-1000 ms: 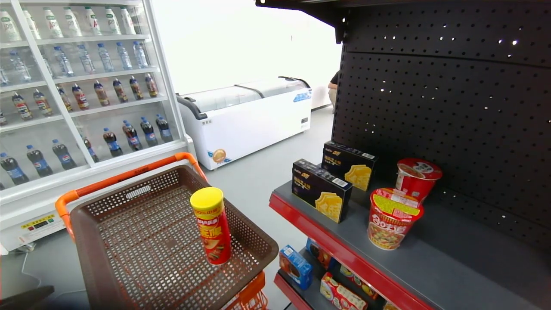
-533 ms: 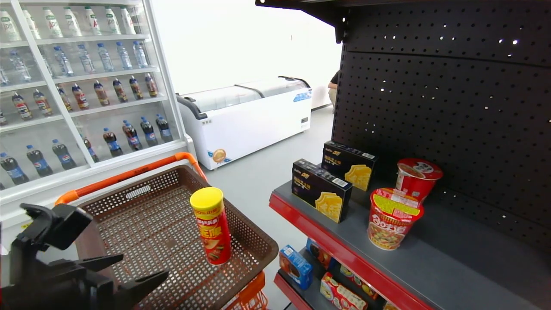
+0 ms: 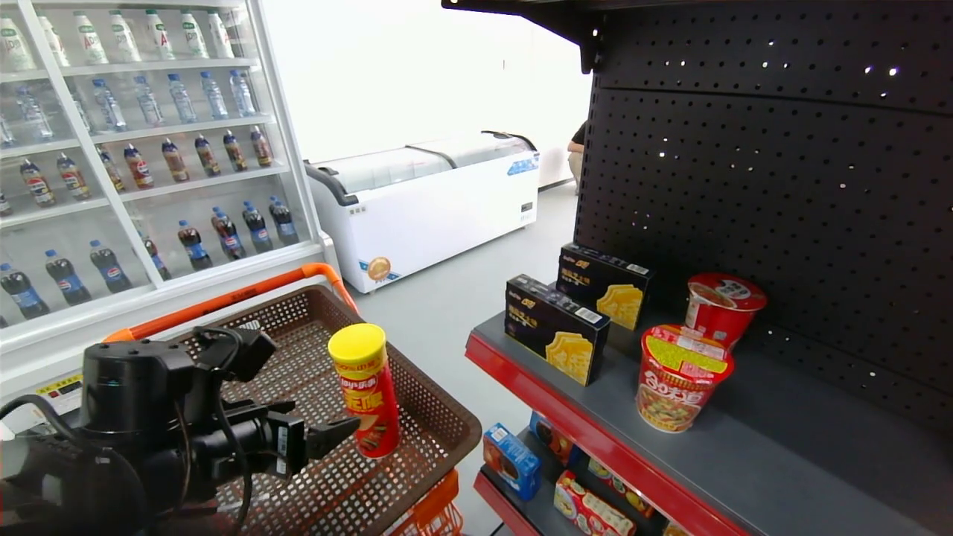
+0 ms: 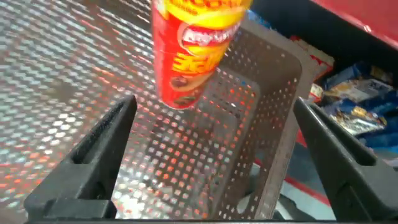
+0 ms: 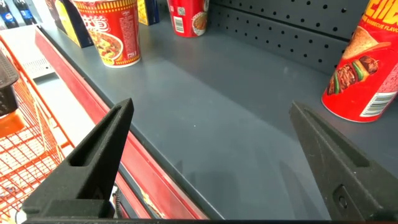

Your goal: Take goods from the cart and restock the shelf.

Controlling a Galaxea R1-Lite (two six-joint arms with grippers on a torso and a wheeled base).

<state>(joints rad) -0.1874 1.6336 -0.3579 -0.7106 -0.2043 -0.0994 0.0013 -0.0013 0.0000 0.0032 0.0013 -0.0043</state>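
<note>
The left gripper (image 4: 214, 106) is held spread near 1 upright chip can (image 4: 193, 50); it could be toppled — by a glancing finger.

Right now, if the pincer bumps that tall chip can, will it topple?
Likely yes: the chip can stands tall and narrow on the perforated floor of the cart basket. Lying down, its round body would probably roll.

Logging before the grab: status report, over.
Left end effector open, beside chip can. It stands in cart basket, not gripped. Right end effector open over shelf. Nothing blocking.
</note>
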